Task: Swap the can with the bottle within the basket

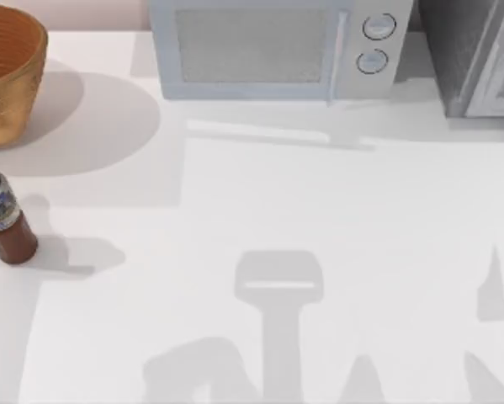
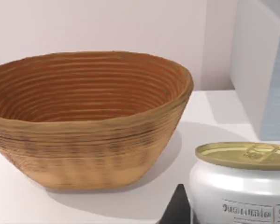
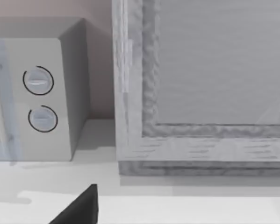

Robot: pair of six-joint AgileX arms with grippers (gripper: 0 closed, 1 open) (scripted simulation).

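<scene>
Top view has the bottle (image 1: 3, 220) standing on the tabletop (image 1: 319, 236) near the empty basket (image 1: 7, 101), the can (image 2: 240, 186) seen only in the left wrist view; neither pincer's state can be told, so the swap looks half done

1. A small part of the left gripper (image 2: 177, 211) appears in the left wrist view. It is a matte black wedge with straight edges that narrows to a blunt tip.
2. Its surface is an even, flat black.
3. A part of the right gripper (image 3: 81, 209) appears in the right wrist view. It is a broader black wedge with one upright edge and one long sloping edge.
4. Both pieces have the same dark, dull finish and hard, angular outline.
</scene>
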